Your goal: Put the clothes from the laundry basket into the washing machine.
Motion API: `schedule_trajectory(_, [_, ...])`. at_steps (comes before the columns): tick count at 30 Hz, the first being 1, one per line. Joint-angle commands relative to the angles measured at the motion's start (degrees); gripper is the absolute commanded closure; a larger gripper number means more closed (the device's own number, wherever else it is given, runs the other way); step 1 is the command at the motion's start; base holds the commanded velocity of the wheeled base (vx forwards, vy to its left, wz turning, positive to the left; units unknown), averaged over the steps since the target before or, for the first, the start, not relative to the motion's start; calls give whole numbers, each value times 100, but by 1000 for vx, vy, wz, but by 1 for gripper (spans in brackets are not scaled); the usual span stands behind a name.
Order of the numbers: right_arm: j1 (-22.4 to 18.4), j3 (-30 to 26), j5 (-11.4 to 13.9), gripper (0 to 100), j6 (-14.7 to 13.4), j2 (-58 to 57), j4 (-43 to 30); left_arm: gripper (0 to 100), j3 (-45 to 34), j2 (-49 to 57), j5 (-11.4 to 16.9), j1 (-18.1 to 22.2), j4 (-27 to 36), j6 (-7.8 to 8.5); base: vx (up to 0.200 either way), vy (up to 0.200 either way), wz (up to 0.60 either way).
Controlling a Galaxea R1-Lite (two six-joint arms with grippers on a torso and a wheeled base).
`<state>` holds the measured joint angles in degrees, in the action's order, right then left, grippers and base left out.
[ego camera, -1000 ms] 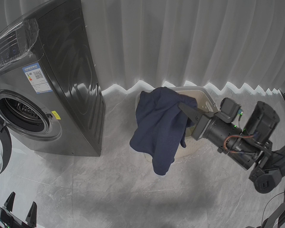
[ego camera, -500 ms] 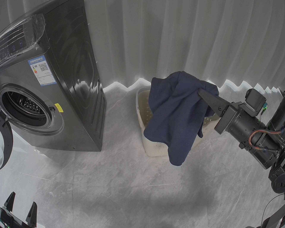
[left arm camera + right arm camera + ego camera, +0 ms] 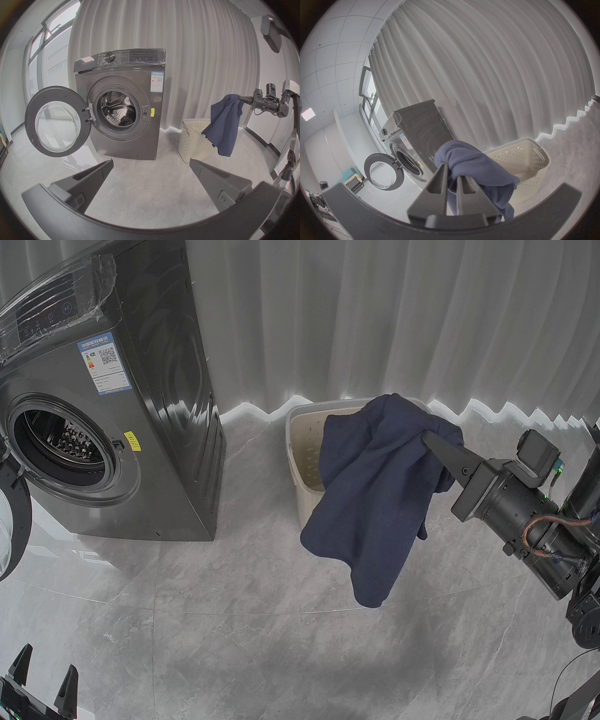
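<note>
Right gripper (image 3: 435,444): jaws pinched shut on a bunched fold of the dark blue garment (image 3: 375,502). The garment hangs in the air at the laundry basket (image 3: 301,446), right of the washing machine (image 3: 144,427).

Left gripper (image 3: 47,664): low at near left, jaws wide, holding nothing.

I judge the cloth soft, light and floppy. Its tail trails low, so I would carry it high. The hold on the bunched fold looks sound.

The left wrist view gives me the swung-open door (image 3: 56,120) and the drum (image 3: 117,109) head-on, where the head view cuts the door off. The right wrist view shows the basket's floor, which the cloth hides from the head view.
</note>
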<state>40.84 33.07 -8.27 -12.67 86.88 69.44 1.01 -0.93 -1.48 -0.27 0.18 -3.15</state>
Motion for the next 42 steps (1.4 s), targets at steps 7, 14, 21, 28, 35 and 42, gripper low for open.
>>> schedule_trajectory(7, [47,-3,-8,100,1,-5,8,0,-84,49,-2,0,-1,-11,0,200,0])
schedule_trajectory(14, [38,6,0,100,-25,4,26,0,-84,49,-2,0,-1,-11,0,200,0])
schedule_trajectory(21, [29,15,9,100,-34,4,44,0,-84,49,-2,0,-1,-11,0,200,0])
schedule_trajectory(28, [29,-3,9,100,-43,92,87,0,-84,49,-2,0,-1,-11,0,200,0])
schedule_trajectory(35, [29,15,9,100,-43,101,87,0,-84,49,7,0,-1,-11,0,200,0])
schedule_trajectory(42, [38,-55,18,100,-52,101,79,0,-84,40,-2,0,-1,-19,0,200,0])
